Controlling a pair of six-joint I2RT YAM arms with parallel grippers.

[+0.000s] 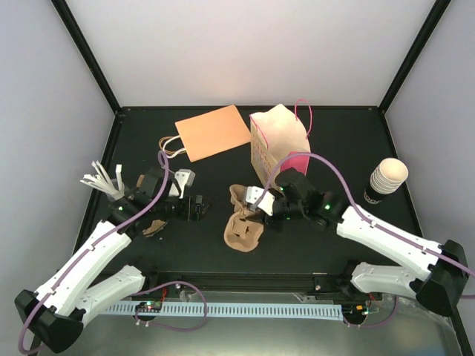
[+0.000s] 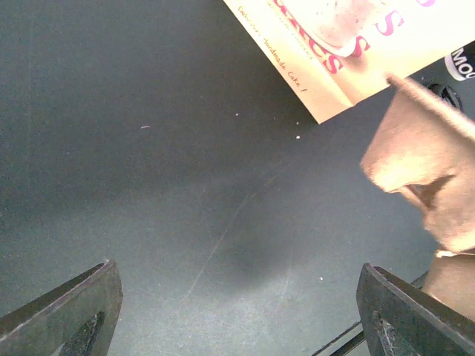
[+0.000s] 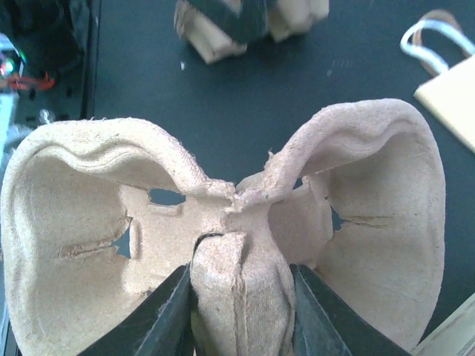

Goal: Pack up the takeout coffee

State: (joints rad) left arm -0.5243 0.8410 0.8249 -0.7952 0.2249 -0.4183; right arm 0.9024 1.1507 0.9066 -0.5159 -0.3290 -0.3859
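The takeout coffee [image 1: 387, 180], a stack of nested cream cups with a dark lower part, stands upright at the table's right side, apart from both grippers. My right gripper [image 1: 257, 205] is shut on the centre ridge of the brown pulp carrier [image 1: 243, 226], just in front of the cream paper bag [image 1: 278, 137] with pink handles. In the right wrist view the gripper [image 3: 241, 315] pinches that ridge, with the carrier's two cup wells [image 3: 371, 215] spread to either side. My left gripper [image 1: 199, 208] is open and empty, low over bare table left of the carrier; its jaws [image 2: 237, 319] stand wide apart.
A flat orange-brown paper bag [image 1: 211, 132] lies at the back centre. A bundle of thin white sticks [image 1: 104, 182] lies at the far left. In the left wrist view the bag's printed side [image 2: 349, 52] and the carrier's edge [image 2: 430, 163] show at the right.
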